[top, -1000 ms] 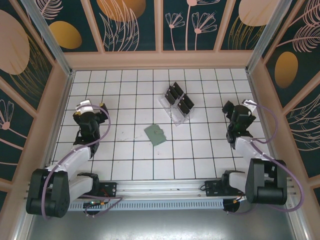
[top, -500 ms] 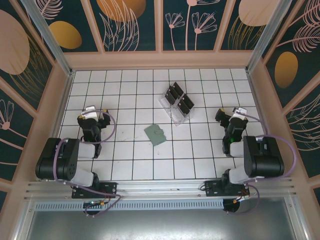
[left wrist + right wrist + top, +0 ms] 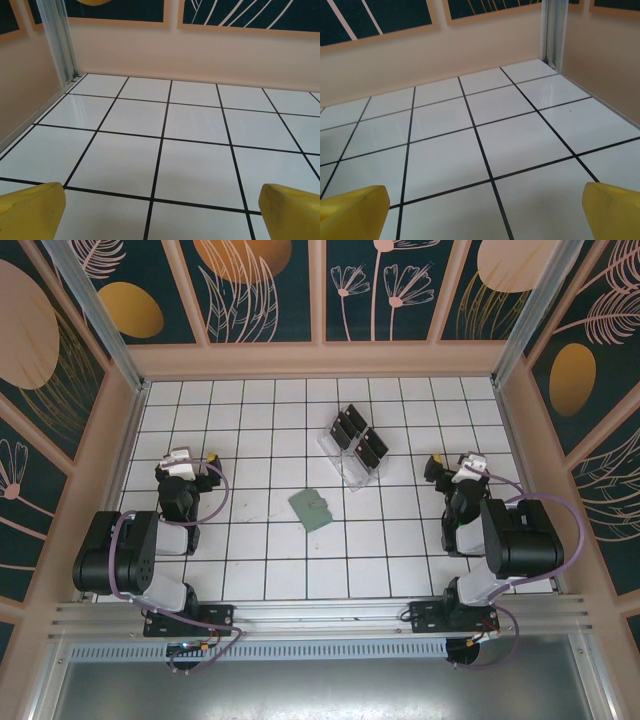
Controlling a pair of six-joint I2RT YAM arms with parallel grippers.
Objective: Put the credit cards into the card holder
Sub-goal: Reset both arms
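Comparing with one second before, both arms still reach in over the near edge of the white tiled table surface [image 3: 260, 540], and their dark elbows now stand high near the two near corners. The left gripper [image 3: 188, 458] is close to the left edge, almost where it was. The right gripper [image 3: 455, 462] has come slightly in from the right edge. Both have their jaws spread wide, with bare tiles between the yellow fingertips [image 3: 30, 212]. The clear plastic slotted rack [image 3: 352, 478] has not moved; it sits between the middle and the far edge and holds the several black rectangular credit cards [image 3: 372, 448], tilted in its slots. The flat grey-green card holder [image 3: 312, 508] lies near the middle, just beside the rack's near end and not touching it, also unchanged.
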